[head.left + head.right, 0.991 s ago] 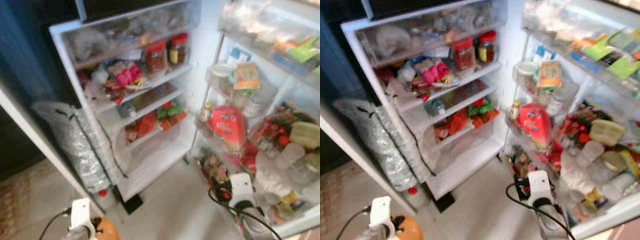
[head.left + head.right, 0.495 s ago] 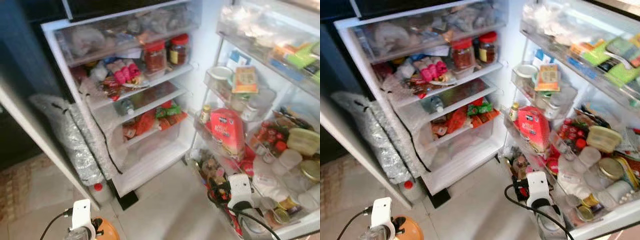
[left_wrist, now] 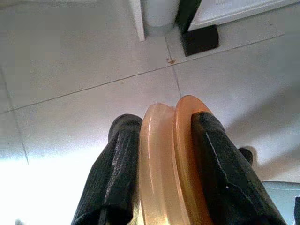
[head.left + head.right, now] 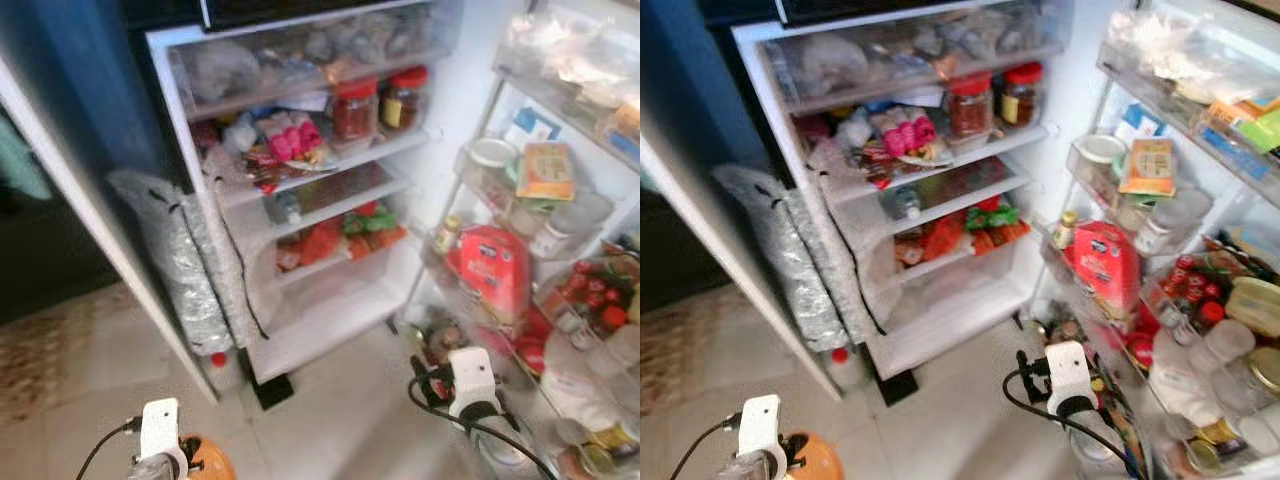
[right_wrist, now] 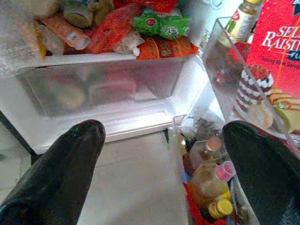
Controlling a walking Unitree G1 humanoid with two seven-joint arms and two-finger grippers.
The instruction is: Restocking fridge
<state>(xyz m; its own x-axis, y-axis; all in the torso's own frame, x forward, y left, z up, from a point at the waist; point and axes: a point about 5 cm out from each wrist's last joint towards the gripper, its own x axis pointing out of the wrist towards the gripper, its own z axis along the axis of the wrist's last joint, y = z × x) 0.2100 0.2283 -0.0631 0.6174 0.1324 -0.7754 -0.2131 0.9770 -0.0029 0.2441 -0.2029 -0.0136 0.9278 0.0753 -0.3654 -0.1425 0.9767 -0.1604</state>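
The left gripper (image 3: 161,187) is clamped on an orange disc (image 3: 171,164), held on edge low above the floor (image 3: 70,70). The right gripper (image 5: 164,178), fingers wide apart, faces the open fridge (image 4: 330,300).

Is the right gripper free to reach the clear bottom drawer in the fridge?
Probably yes. The right gripper is open and holds nothing, and it faces the clear drawer with bare floor between them. The door bin stands off to one side.
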